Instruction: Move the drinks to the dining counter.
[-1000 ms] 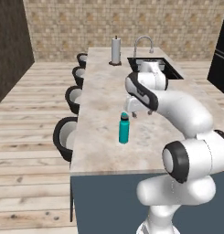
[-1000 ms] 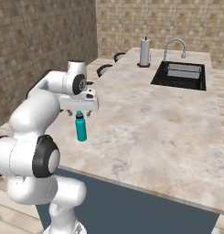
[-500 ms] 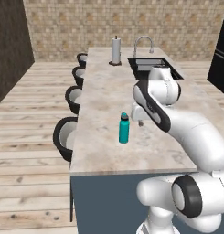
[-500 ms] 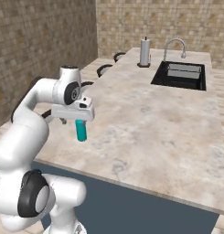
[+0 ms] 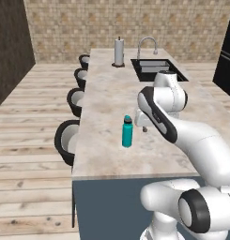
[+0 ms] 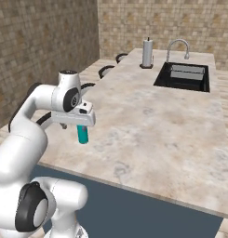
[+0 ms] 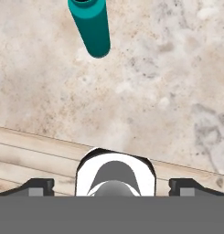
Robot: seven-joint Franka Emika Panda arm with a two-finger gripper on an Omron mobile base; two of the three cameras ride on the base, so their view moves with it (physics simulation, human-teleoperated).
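On the left there are round black stools (image 5: 69,140) tucked along the edge of the dining counter (image 5: 107,93). Next comes the teal bottle (image 5: 127,131), standing straight up on the beige top near the front edge. Nothing is touching it. Just to the right of the bottle, my gripper (image 5: 143,125) hangs above the counter, close to the bottle but not on it. My fingers are wide apart and hold nothing. From my hand camera the teal bottle (image 7: 90,26) sits off to one side, not between my finger tips. Far back on the counter I can see a paper towel roll (image 5: 118,51) and the black sink (image 5: 156,69) with its shiny faucet (image 5: 147,44). I think this one drink is done, because it stands on the right counter. The other drinks are not on it. So my next job is to lift my arm away without bumping the bottle and go find the next drink.
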